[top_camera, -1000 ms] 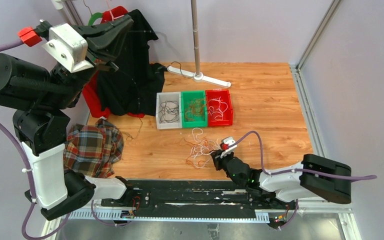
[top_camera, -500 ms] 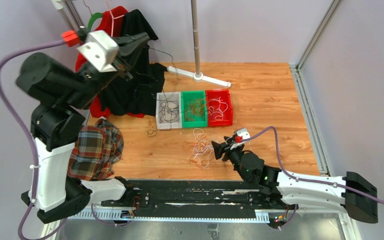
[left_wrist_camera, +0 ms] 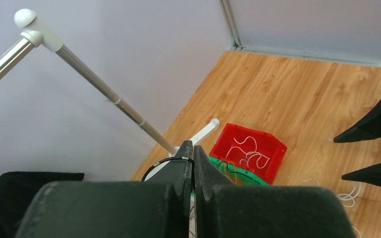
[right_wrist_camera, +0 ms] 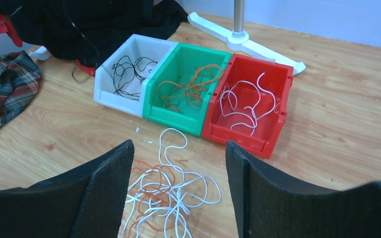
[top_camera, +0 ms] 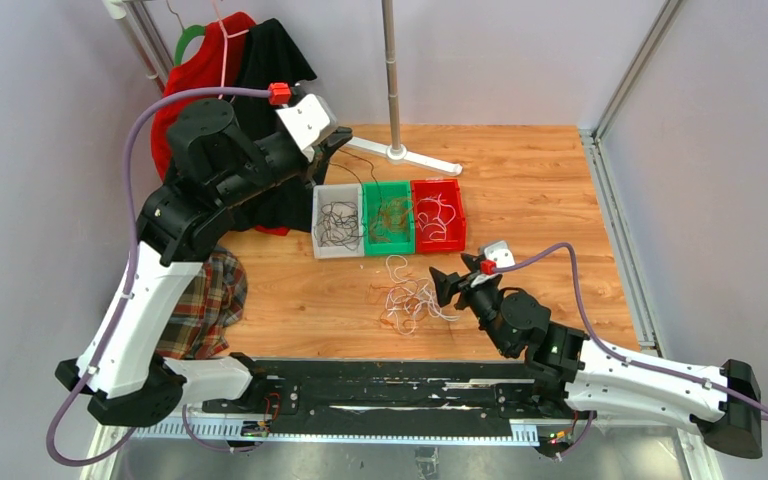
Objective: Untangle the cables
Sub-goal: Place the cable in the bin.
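Right wrist view: I see my right gripper spread wide. The loose tangle of thin white and orange cables lies on the wooden table, between and just below its fingertips. My left gripper is pinched closed on a thin black cable, which loops out just left of its fingertips.

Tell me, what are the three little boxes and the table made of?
The white bin, green bin and red bin look like moulded plastic: smooth, evenly coloured, slightly glossy walls. The table looks like wood or wood-look laminate, going by its grain lines.
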Robot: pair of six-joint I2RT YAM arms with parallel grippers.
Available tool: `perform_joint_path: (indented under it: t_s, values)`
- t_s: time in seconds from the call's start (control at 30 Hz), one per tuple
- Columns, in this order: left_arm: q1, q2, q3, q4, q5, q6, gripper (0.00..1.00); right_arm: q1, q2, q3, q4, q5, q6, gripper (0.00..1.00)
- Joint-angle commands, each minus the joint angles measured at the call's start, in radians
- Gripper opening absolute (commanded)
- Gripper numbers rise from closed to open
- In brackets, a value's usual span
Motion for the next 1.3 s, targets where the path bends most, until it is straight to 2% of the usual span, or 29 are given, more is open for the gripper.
perform_joint_path:
  t_s: [0.0, 0.13, 0.5, 0.77, 0.97, 1.27]
  values:
    - [0.001, 0.011, -0.001, 0.048, 0.034, 0.019, 0.01, -0.012, 0.013, 0.052, -0.025, -0.010, -0.054, 0.67]
    - [0.001, 0.036, 0.005, 0.061, 0.071, 0.032, 0.00, -0.012, 0.033, 0.071, -0.019, -0.018, -0.061, 0.67]
    - [0.002, 0.090, 0.015, 0.067, 0.064, 0.134, 0.00, -0.012, 0.030, 0.075, -0.011, 0.000, -0.088, 0.63]
    - [0.026, 0.119, 0.090, 0.075, 0.092, 0.120, 0.01, -0.012, 0.041, 0.072, -0.018, 0.005, -0.080, 0.61]
    - [0.064, 0.110, 0.028, 0.094, 0.088, 0.152, 0.01, -0.012, 0.038, 0.067, -0.022, 0.015, -0.081, 0.61]
    - [0.180, 0.150, -0.113, 0.173, 0.095, 0.244, 0.01, -0.012, -0.012, 0.046, -0.071, 0.038, -0.069, 0.60]
